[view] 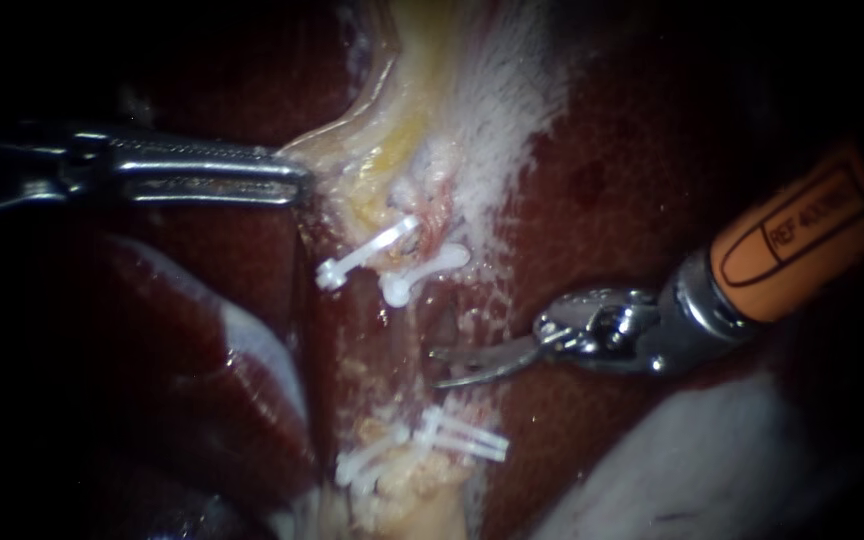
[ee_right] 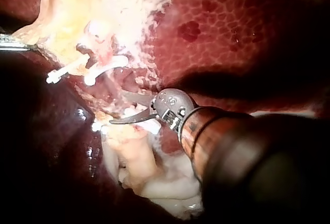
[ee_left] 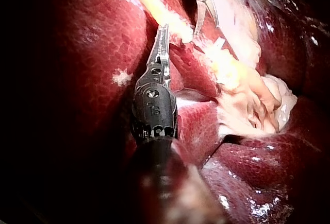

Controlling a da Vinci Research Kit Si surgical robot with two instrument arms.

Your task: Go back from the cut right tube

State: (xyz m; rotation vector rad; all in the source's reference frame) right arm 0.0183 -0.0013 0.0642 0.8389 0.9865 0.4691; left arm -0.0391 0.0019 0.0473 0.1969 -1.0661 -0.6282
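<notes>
Right tube (view: 438, 222), cut, lies parted between upper clips (view: 422, 268) and lower clips (view: 467, 437). My right instrument (view: 436, 367), blades slightly apart beside the gap, should draw back straight along its shaft, avoiding the clips. My left instrument (view: 302, 182) grips yellowish tissue (view: 372, 150).

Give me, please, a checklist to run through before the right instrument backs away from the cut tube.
1. Right instrument free of tissue: ok, its curved metal blades are open with nothing between them.
2. Upper white plastic clips and lower white plastic clips seated: ok.
3. Left instrument holding the pale yellow tissue edge: ok, shut on it.
4. Way back over the dark red liver clear: ok, nothing seems to stand in it.
5. Bleeding between the two clip groups: cannot tell.
</notes>
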